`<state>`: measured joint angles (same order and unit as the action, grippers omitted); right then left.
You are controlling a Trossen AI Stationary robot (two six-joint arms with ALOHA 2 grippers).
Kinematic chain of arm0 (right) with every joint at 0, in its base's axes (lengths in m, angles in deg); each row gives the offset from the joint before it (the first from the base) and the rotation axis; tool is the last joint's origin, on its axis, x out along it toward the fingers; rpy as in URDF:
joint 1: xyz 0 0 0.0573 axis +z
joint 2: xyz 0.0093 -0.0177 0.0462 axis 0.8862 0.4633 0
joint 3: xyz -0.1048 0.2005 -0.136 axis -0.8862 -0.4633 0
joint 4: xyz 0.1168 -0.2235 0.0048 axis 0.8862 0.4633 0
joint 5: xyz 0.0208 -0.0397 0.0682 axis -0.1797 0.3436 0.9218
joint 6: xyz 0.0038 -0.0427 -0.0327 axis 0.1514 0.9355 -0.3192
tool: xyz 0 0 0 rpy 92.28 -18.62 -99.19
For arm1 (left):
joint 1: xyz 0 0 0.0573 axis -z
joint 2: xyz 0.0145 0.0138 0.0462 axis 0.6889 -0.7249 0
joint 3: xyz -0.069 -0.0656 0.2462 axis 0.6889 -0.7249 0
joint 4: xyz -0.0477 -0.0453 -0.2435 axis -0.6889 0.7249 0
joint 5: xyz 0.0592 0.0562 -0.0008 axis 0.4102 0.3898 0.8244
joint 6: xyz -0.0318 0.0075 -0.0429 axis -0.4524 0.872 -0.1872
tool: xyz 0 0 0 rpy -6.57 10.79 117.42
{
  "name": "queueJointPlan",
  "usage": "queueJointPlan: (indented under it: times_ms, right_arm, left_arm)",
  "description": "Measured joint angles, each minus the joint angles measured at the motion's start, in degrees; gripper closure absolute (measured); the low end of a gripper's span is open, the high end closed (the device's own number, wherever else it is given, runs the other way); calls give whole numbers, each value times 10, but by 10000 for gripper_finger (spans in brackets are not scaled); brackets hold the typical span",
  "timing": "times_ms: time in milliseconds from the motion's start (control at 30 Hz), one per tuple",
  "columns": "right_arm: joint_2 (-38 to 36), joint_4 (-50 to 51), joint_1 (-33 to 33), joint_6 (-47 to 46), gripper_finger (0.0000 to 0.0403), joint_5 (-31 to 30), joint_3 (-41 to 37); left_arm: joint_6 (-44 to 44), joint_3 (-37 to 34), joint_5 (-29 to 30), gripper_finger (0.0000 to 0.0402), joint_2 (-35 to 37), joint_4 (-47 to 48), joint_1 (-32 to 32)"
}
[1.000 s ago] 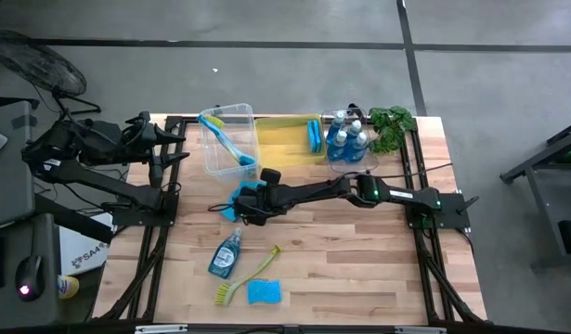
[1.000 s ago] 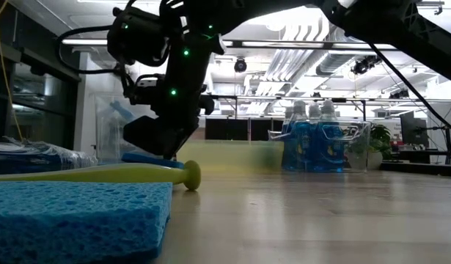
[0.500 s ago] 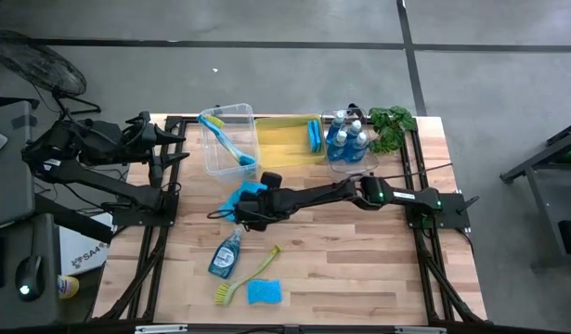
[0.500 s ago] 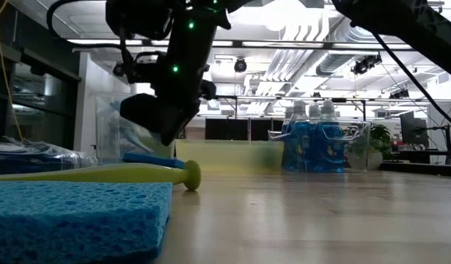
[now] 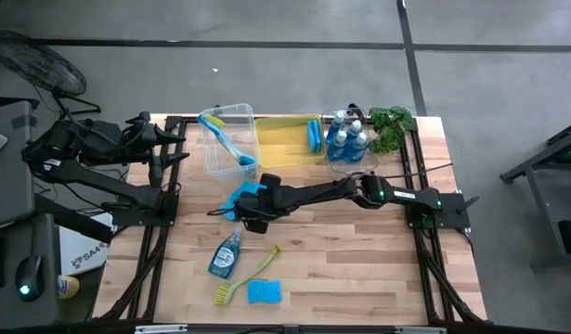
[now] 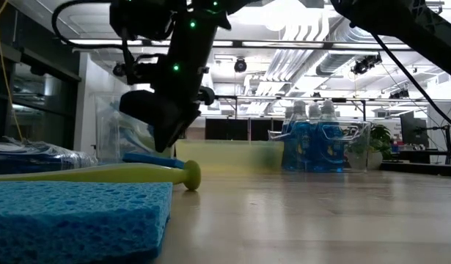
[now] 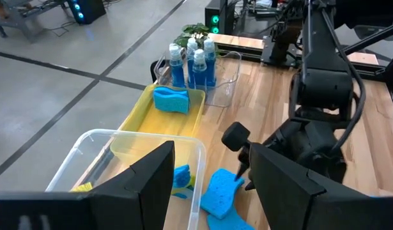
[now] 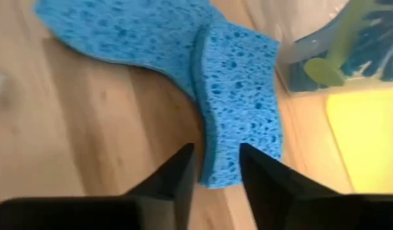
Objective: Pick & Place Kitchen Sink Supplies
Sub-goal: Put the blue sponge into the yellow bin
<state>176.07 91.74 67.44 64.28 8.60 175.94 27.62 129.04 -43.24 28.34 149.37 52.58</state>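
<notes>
Two blue sponges (image 5: 239, 196) lie overlapped on the table in front of the clear bin (image 5: 211, 158). One sponge (image 8: 238, 108) leans tilted on the flat one (image 8: 119, 32). My right gripper (image 8: 216, 167) hangs open just above them, its fingers on either side of the tilted sponge's near end. Nearer the front edge lie a soap bottle (image 5: 226, 252), a yellow-green brush (image 5: 250, 276) and another sponge (image 5: 264, 292). My left gripper (image 7: 212, 185) waits open at the table's left, holding nothing. My right gripper slants down over the tilted sponge's near end (image 8: 215, 172), which shows in the gap between the two fingers. Whether either finger touches the sponge cannot be told. The sponge rests on the flat sponge and the table.
The clear bin holds a blue brush (image 5: 225, 139). A yellow bin (image 5: 280, 144) holds a sponge (image 5: 314, 135), and a clear bin (image 5: 359, 165) holds blue soap bottles (image 5: 347, 139). A green plant (image 5: 391, 125) stands at the far right corner.
My right gripper has risen a little off the table above the two sponges and tipped slightly. The sponges stay on the table by the clear bin.
</notes>
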Motion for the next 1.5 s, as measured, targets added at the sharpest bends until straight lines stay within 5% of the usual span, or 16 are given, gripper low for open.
queueJointPlan:
  times_ms: [233,467,767,1333,1500]
  right_arm:
    - [14,-12,-7,9,192,1,0]
    - [39,-28,-4,41,183,-23,0]
    - [45,-21,-9,14,232,-60,1]
    - [45,14,-7,4,391,-50,0]
    - [45,16,-1,-10,395,-34,0]
  left_arm:
    - [0,0,0,202,0,0,0]
    - [0,0,0,202,0,9,0]
    - [-3,0,0,202,0,13,0]
    - [-4,0,0,202,0,13,0]
    - [-5,0,0,202,0,13,0]
